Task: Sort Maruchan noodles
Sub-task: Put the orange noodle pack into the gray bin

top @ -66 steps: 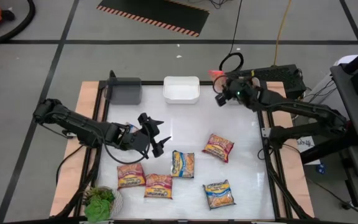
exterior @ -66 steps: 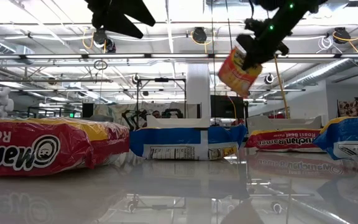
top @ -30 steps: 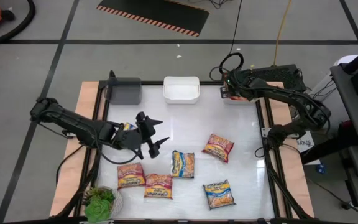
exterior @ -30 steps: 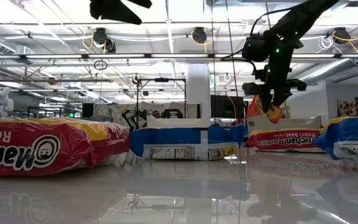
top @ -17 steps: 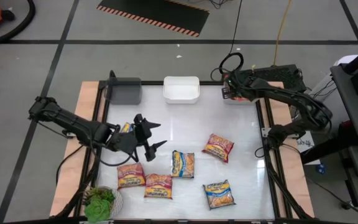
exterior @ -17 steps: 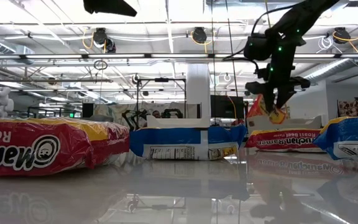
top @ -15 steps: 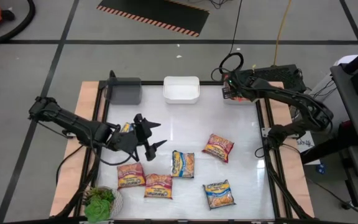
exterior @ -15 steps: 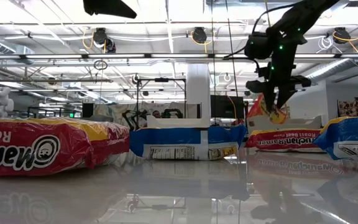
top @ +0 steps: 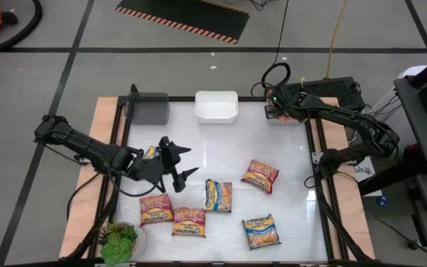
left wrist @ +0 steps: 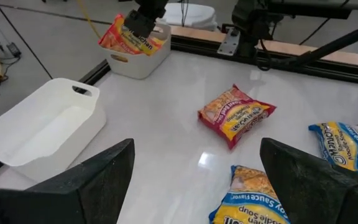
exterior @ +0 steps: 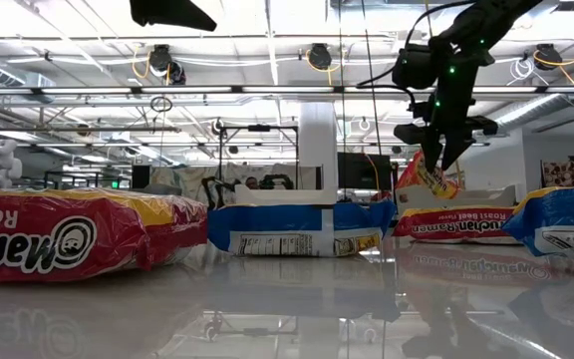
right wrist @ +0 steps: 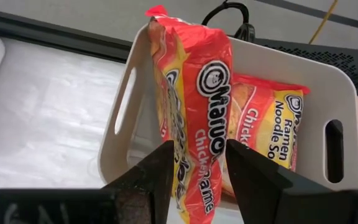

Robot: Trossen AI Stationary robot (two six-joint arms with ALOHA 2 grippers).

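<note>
1. While the right hand (right wrist: 194, 180) hangs over the white bin (right wrist: 272, 74) at the far right corner of the desk (top: 221, 148), its two fingers are clamped on an orange-yellow packet (right wrist: 194, 106) of Maruchan noodles.
2. The held packet stands on its edge, its lower part is inside the bin and its upper end rises above the rim.
3. A second orange-yellow packet (right wrist: 269, 127) lies already in the same bin, just beside the held one.
4. The left hand (top: 175, 165) is above the left part of the desk, with its fingers (left wrist: 98, 180) spread wide apart; it holds nothing and touches nothing.
5. Six packets lie flat on the desk: a red packet (top: 261, 175) near the middle right, a blue-and-yellow packet (top: 218, 194) just beside the left hand, and another blue-and-yellow packet (top: 261, 231) near the front edge, and a third partly hidden under the left hand.
6. Two more red packets lie at the front left, one (top: 156, 208) touching the other (top: 189, 221).
7. An empty white bin (top: 216, 107) and a grey bin (top: 148, 108) stand at the far edge, well apart from the loose packets.
8. A green plant (top: 118, 241) stands at the front left corner.
</note>
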